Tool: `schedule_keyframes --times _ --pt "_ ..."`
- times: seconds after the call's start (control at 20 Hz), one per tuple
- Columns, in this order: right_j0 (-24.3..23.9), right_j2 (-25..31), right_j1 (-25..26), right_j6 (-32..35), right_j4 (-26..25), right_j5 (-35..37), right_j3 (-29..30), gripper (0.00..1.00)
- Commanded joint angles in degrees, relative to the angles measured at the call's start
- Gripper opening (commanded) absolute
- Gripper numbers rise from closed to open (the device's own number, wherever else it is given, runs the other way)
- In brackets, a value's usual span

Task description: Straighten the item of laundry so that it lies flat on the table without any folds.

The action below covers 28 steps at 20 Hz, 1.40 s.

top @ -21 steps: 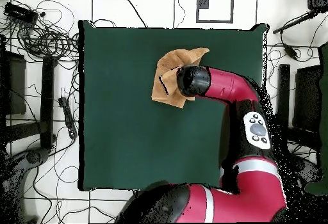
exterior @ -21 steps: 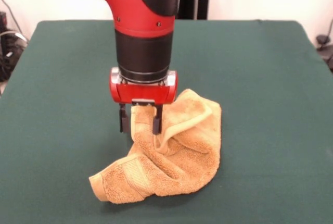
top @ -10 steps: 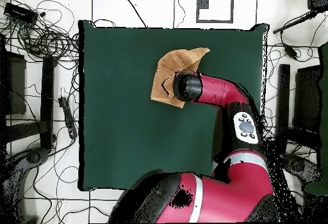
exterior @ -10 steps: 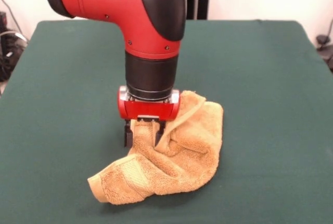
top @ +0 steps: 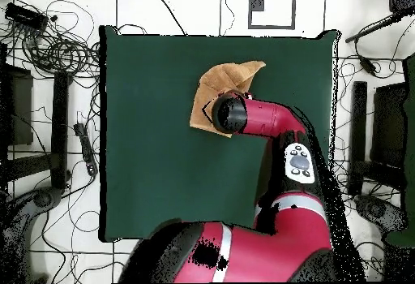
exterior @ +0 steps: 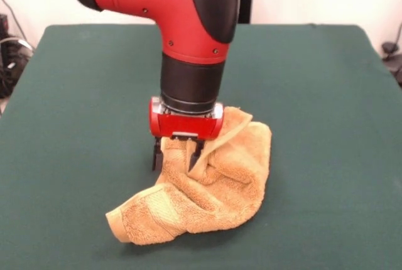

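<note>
So in the front view the big bench point(exterior: 75, 94) covered in dark green felt fills pretty much the whole frame. Just left of centre, the red and black arm's hand point(exterior: 176, 156) comes straight down with its two dark fingers point(exterior: 155, 155) open around a raised fold of the small golden-orange terry-cloth towel point(exterior: 207, 188). The towel sits lower centre, all bunched up and creased, with one corner flopping toward the lower left and a woven band showing there. From overhead, the towel point(top: 227, 78) is in the upper middle of the bench point(top: 154, 135), partly under the arm.
</note>
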Motion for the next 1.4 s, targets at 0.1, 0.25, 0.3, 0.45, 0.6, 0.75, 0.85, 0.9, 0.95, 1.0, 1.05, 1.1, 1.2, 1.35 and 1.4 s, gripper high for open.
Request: schedule_keyframes --times 0.1,0.25,0.3,0.45,0.6,0.75,0.85,0.9,0.95,1.0,1.05,1.1,1.2,1.35,1.4 --pt "8.08 -2.73 -2.70 15.97 2.33 4.17 11.63 1.00" --pt "10.55 -3.81 -4.20 16.01 3.32 6.75 11.44 1.00" --pt "11.34 -4.16 -4.35 15.75 3.59 7.90 10.97 1.00" --pt "13.31 -4.82 -4.29 15.19 4.47 9.09 9.42 1.00" --pt "14.64 -5.26 -3.12 14.79 5.04 9.17 7.30 1.00" --pt "15.47 -5.52 -1.61 14.15 5.33 8.79 5.03 1.00" --pt "15.85 -5.71 -1.15 14.21 5.66 8.02 4.64 1.00" --pt "15.82 -5.61 -1.29 14.25 5.77 7.28 5.25 1.00" --pt "15.99 -5.74 -1.22 14.45 6.02 6.74 5.44 1.00" --pt "15.98 -5.77 -0.96 14.37 6.28 6.50 5.23 1.00" --pt "15.96 -5.81 -0.69 14.29 6.53 6.25 5.01 1.00" --pt "15.76 -5.71 -0.67 13.95 6.53 5.75 5.18 1.00" --pt "15.29 -5.48 -0.74 13.27 6.42 5.00 5.52 1.00" --pt "14.63 -5.02 -1.12 12.62 6.30 4.49 6.01 1.00" --pt "14.58 -4.91 -1.24 12.44 6.22 4.47 6.08 1.00"
